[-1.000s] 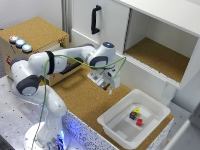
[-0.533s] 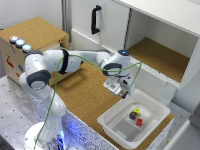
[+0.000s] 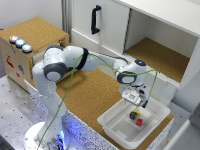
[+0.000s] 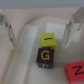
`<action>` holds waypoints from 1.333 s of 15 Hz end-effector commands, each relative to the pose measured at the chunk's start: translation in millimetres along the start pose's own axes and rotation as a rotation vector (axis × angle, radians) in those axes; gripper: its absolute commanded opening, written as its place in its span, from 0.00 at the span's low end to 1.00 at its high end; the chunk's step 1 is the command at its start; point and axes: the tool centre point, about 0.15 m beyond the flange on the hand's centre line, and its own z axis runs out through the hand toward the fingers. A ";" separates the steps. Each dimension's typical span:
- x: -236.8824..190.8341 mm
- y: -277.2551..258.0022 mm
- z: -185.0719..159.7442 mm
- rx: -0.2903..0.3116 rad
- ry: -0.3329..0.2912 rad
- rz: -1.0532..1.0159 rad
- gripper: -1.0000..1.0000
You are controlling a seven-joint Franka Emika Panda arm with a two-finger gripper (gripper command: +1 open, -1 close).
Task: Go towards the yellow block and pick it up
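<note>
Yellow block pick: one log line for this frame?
phase: approach | gripper: open, above white bin | yellow block: in bin, touching dark maroon cube, ungrasped | red cube: nearby

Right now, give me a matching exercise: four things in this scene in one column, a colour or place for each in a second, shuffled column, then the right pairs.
Things:
1. yellow block
2. maroon block
3. red block
4. white bin

Descriptions:
A. holds all three cubes
B. carries a yellow letter G
C. lies between the gripper jaws in the wrist view, touching the G cube
D. carries a black letter Z, at the picture's edge

Pairs: 1-C, 2-B, 3-D, 4-A
</note>
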 end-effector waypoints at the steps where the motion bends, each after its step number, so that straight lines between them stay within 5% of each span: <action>1: 39.9 28.2 28.4 0.111 0.021 -0.067 1.00; 12: 50.4 35.5 70.9 0.102 -0.019 -0.052 1.00; 13: 51.3 35.6 70.4 0.091 -0.017 -0.043 0.00; 20: 40.2 33.7 69.2 0.074 -0.020 -0.018 0.00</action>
